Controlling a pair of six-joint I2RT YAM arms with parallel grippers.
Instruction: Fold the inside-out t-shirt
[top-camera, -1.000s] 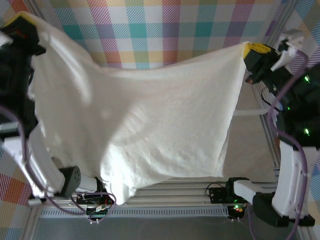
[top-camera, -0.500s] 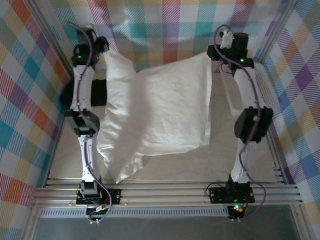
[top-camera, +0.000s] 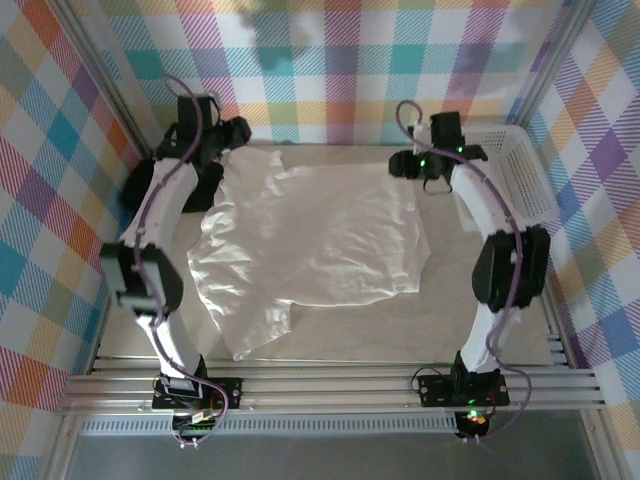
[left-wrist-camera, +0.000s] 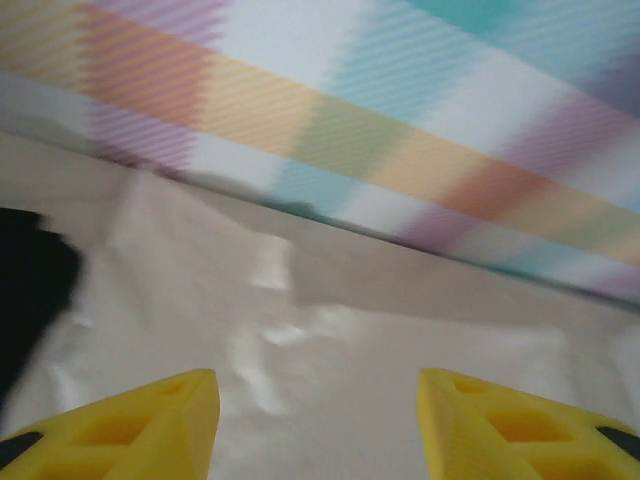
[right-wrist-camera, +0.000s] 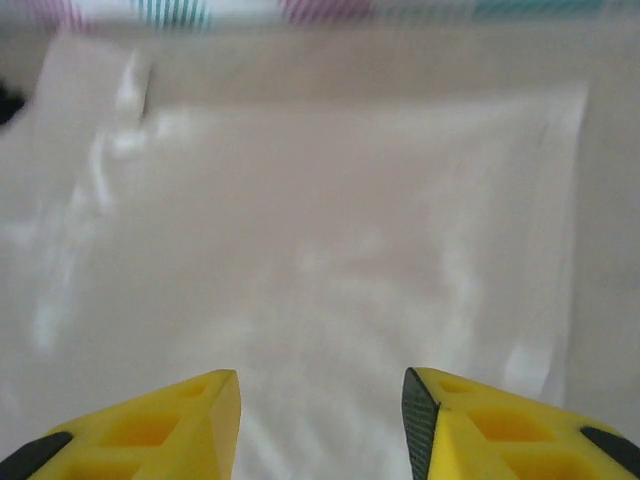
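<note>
1. The inside-out t-shirt (top-camera: 315, 240), plain white to cream, lies on the table (top-camera: 480, 330) between my two arms. It covers most of the middle of the surface.
2. The cloth is spread out but not smooth. Wrinkles run across it, its right edge is fairly straight, and a loose, crumpled flap trails toward the near left corner.
3. Its far edge lies close to the plaid wall (top-camera: 330, 60) at the back.
4. The left gripper (left-wrist-camera: 316, 400) hovers at the far left corner of the shirt. In the left wrist view its yellow fingers (left-wrist-camera: 140, 425) stand apart with nothing between them, and pale cloth shows beyond them. The claw is unclenched and holds nothing.
5. The right gripper (right-wrist-camera: 320, 400) sits at the far right corner of the shirt and points in over the fabric. Its yellow fingers (right-wrist-camera: 480, 420) are also parted, with only the shirt's surface in the gap beyond them, so this claw is likewise spread and empty.
6. A black shape (left-wrist-camera: 30, 290) lies just beside the shirt's left edge. It is too blurred for me to say what it is.
7. A white plastic basket (top-camera: 520, 170) stands at the far right of the table, beyond the right arm and apart from the shirt.
8. Metal rails (top-camera: 330, 385) run along the near edge, where both arm bases are bolted.
</note>
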